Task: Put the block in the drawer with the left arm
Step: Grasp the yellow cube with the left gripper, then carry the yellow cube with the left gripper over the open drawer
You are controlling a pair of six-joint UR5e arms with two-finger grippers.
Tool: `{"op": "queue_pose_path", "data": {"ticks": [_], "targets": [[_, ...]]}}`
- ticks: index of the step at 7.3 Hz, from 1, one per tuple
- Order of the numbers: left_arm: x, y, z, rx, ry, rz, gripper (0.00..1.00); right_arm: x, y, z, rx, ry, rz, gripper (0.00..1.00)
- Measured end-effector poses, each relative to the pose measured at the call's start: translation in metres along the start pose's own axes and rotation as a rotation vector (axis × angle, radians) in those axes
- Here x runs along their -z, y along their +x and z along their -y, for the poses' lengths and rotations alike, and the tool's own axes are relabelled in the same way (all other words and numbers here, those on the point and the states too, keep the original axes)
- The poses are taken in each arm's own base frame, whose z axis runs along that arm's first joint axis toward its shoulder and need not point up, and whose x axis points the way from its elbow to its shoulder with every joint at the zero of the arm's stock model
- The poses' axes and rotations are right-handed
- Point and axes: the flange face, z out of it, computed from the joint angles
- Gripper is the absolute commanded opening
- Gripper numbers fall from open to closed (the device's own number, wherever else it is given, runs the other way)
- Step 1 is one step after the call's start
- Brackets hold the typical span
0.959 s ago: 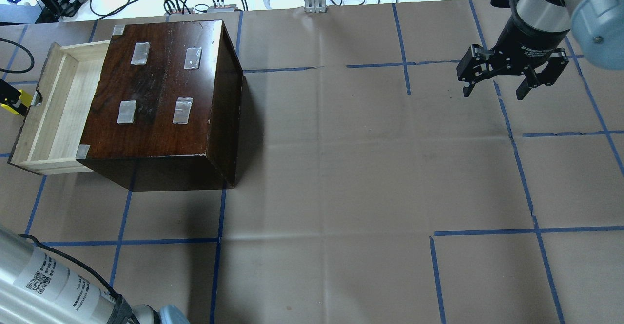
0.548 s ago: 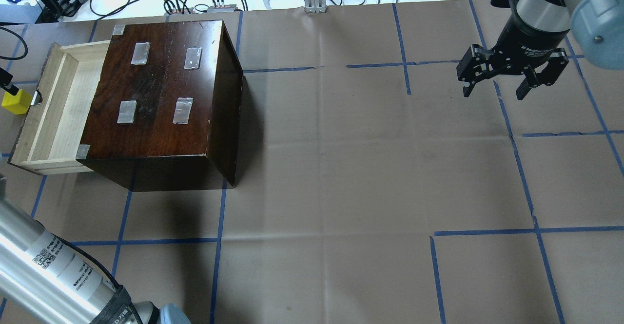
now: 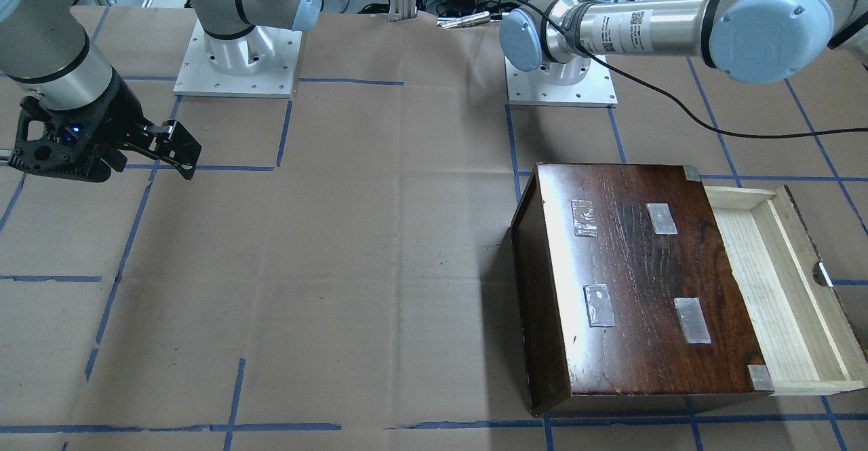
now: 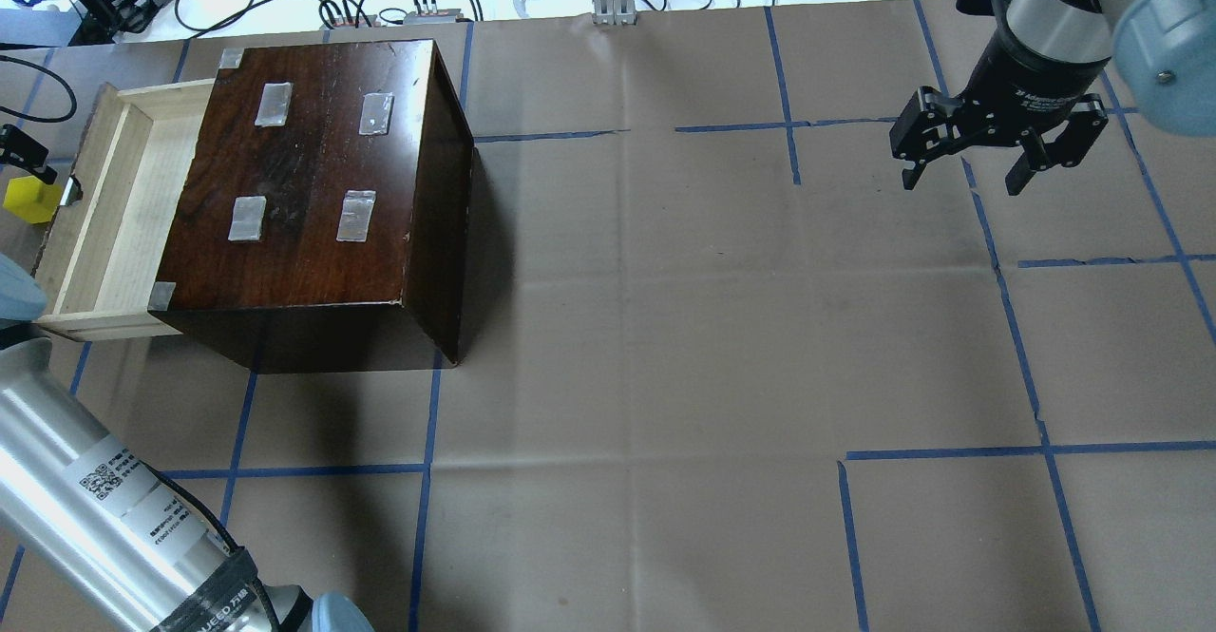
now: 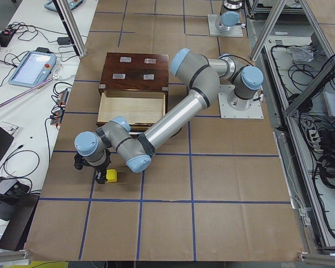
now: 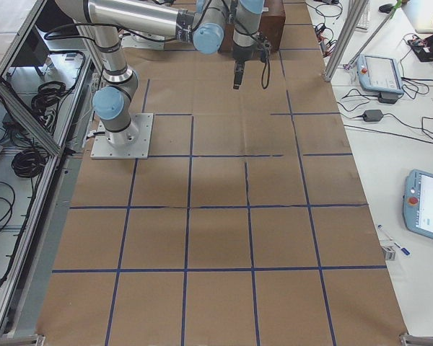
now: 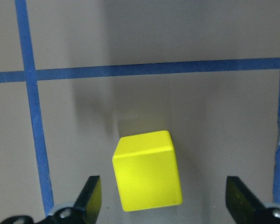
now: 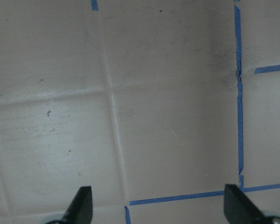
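So the big brown-paper table (image 4: 665, 328) has the dark cabinet (image 4: 313, 185) on its left half, and the drawer (image 4: 104, 204) is already pulled out leftward with its pale wood floor showing. The left arm (image 5: 173, 120) reaches out past the drawer's notched front, and the left gripper (image 7: 164, 198) hangs low over the paper there with its jaws spread wide. The right gripper (image 4: 964, 181) is way off at the far right, jaws also apart and holding nothing, so it's not part of this. The block (image 7: 147, 170) sits on the paper just left of the drawer front, outside it. In the wrist view it's between the two fingers with neither touching it, a bit nearer one than the other. I'd call this the pre-grasp step: lined up, not yet gripped. Next move, I reckon, calls for dropping a touch, closing on the cube's flat sides, lifting clear of the drawer's front wall, then carrying it right over the tray and letting go.
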Motion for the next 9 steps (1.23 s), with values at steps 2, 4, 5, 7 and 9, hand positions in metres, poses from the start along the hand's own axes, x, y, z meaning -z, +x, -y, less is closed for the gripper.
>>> {"op": "queue_pose_path", "data": {"ticks": [2, 4, 5, 7, 9], "targets": [[-0.020, -0.002, 0.001, -0.001, -0.015, -0.007, 0.88, 0.000, 0.000, 0.000, 0.000, 0.000, 0.000, 1.00], [-0.030, -0.005, 0.000, -0.001, -0.022, -0.010, 0.49, 0.000, 0.000, 0.000, 0.000, 0.000, 0.000, 1.00], [-0.032, -0.008, -0.002, 0.003, -0.025, -0.011, 0.24, 0.000, 0.000, 0.000, -0.001, 0.000, 0.000, 1.00], [-0.031, -0.013, -0.007, 0.004, -0.046, 0.004, 0.10, 0.000, 0.000, 0.000, -0.001, 0.000, 0.000, 1.00], [0.007, -0.009, -0.013, 0.005, -0.071, 0.035, 0.05, 0.000, 0.000, 0.000, -0.001, 0.000, 0.000, 1.00]]}}
